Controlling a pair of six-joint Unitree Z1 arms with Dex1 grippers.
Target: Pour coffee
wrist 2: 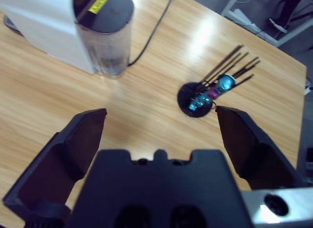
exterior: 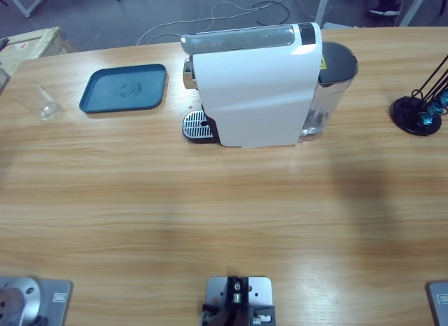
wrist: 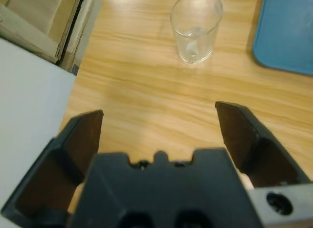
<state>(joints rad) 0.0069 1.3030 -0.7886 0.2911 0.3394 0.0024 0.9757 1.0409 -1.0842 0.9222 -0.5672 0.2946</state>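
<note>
Both tools gape wide, holding nothing; center your left tool (wrist: 159,123) around the glass (wrist: 195,27), upper middle, before squeezing.

White coffee machine (exterior: 255,88), blue tray (exterior: 124,88), clear glass (wrist: 195,27), wood-grain table (exterior: 224,214)
</note>
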